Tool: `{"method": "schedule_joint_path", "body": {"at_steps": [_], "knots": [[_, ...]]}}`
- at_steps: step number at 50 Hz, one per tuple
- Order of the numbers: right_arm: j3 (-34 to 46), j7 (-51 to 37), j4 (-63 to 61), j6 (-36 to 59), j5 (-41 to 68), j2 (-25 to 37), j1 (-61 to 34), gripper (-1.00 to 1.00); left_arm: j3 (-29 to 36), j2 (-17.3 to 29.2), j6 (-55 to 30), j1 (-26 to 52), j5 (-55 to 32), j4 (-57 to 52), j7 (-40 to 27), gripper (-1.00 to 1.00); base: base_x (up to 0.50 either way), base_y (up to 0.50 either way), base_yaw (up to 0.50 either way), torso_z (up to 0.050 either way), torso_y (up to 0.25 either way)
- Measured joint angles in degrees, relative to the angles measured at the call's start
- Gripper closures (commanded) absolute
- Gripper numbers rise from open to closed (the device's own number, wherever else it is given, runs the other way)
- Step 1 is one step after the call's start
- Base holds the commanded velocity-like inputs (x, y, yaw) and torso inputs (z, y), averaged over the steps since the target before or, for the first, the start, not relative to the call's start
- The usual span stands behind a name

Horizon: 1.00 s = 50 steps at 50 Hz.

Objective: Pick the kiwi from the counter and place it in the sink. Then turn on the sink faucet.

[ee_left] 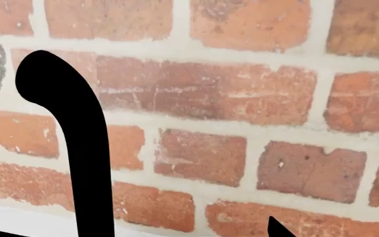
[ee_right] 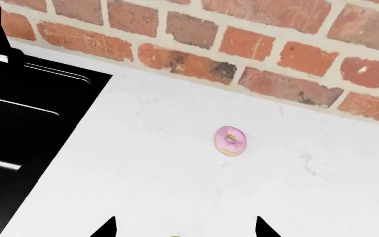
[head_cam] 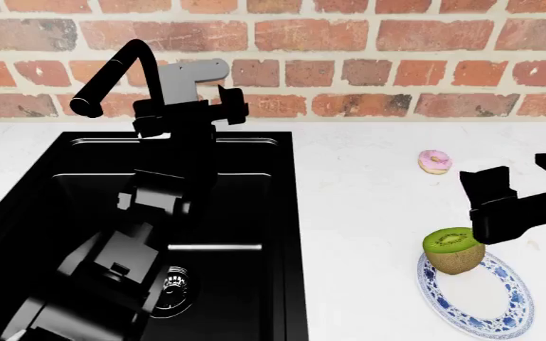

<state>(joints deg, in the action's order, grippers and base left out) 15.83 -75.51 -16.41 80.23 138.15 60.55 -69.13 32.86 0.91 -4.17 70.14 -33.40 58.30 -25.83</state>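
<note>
Resting cut face up on the rim of a blue-patterned plate (head_cam: 486, 298), the kiwi (head_cam: 454, 249) is seen at lower right of the head view, on the counter (head_cam: 368, 185), well apart from the sink (head_cam: 244, 213). The right hand (head_cam: 486, 206) hangs just above it, fingers spread and empty, clearly nearer. The left hand (head_cam: 190, 106) is raised by the sink faucet (head_cam: 111, 71); its opening cannot be told.
</note>
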Motion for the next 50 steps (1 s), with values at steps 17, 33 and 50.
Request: {"method": "schedule_joint_path", "body": {"at_steps": [17, 33, 50], "knots": [[-5.6, 5.0, 1.8, 3.5, -2.4, 1.4, 7.6, -1.00, 1.8, 0.5, 0.5, 0.0, -1.6, 0.0, -0.4, -1.00, 0.00, 0.00, 0.00, 0.000, 0.000], [-10.8, 10.9, 2.3, 6.7, -10.1, -1.4, 14.6, -1.00, 3.0, 0.5, 1.2, 0.3, -2.6, 0.9, -0.4, -1.00, 0.00, 0.00, 0.00, 0.000, 0.000], [-13.9, 18.2, 0.5, 7.4, -17.6, -3.3, 20.3, -1.00, 4.1, 0.8, 1.4, 0.4, -3.6, 0.8, -0.7, -1.00, 0.00, 0.00, 0.00, 0.000, 0.000]]}}
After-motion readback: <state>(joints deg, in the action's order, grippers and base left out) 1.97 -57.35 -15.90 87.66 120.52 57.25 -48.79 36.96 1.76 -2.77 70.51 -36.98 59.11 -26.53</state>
